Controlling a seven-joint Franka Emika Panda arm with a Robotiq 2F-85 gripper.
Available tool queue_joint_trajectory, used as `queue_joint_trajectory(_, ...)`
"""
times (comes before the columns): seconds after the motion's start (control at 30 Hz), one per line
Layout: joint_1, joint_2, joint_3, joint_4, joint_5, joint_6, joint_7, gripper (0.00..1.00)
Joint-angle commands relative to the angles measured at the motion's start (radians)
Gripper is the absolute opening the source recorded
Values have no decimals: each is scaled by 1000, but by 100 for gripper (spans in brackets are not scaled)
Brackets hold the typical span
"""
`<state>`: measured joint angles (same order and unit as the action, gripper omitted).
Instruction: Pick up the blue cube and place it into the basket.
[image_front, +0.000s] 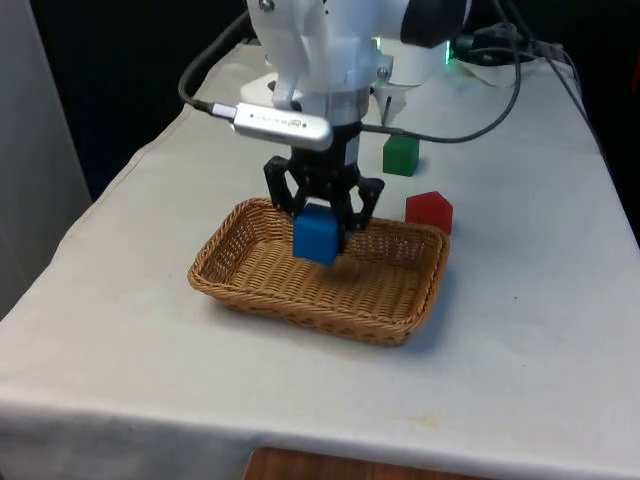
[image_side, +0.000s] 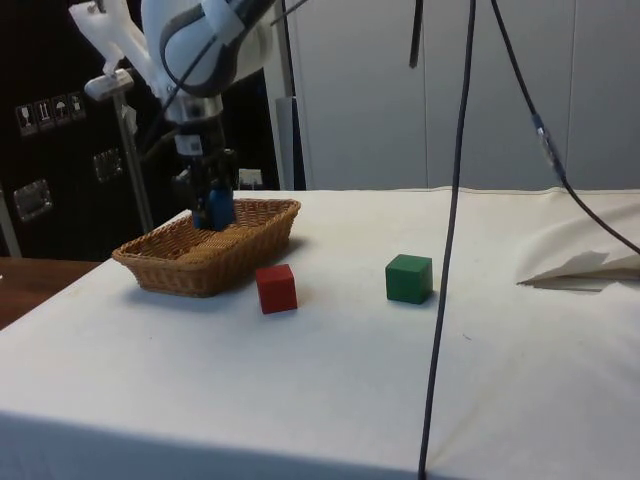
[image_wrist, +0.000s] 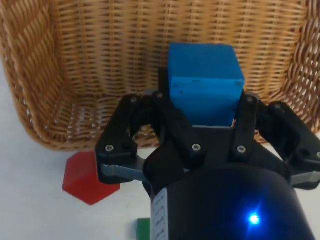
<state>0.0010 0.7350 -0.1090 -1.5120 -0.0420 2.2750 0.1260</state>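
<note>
Claw (image_front: 322, 232) pinching the blue cube (image_front: 317, 236) just above the wicker basket (image_front: 300, 300), red cube (image_front: 429, 211) beside it.

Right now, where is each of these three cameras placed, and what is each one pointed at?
Front view: looks across the table at the arm; its gripper holds the blue cube over the basket.
Side view: sits at the table's side, facing dark cabinets; arm and gripper show above the basket.
Wrist view: rides on the wrist, looking down past the jaws and blue cube into the basket.
All three share the red cube and green cube outside the basket.
</note>
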Motion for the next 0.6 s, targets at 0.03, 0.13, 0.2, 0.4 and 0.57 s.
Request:
queue_joint_trajectory(0.03, -4, 17, 2, 7, 7, 15, 4, 2)
queue_joint_trajectory(0.13, 0, 21, -2, 3, 1, 19, 7, 2)
queue_joint_trajectory(0.2, -5, 42, 1, 10, 11, 40, 9, 2)
queue_joint_trajectory(0.4, 0, 59, -7, 11, 15, 57, 11, 2)
queue_joint_trajectory(0.57, -5, 90, -5, 31, 27, 71, 11, 2)
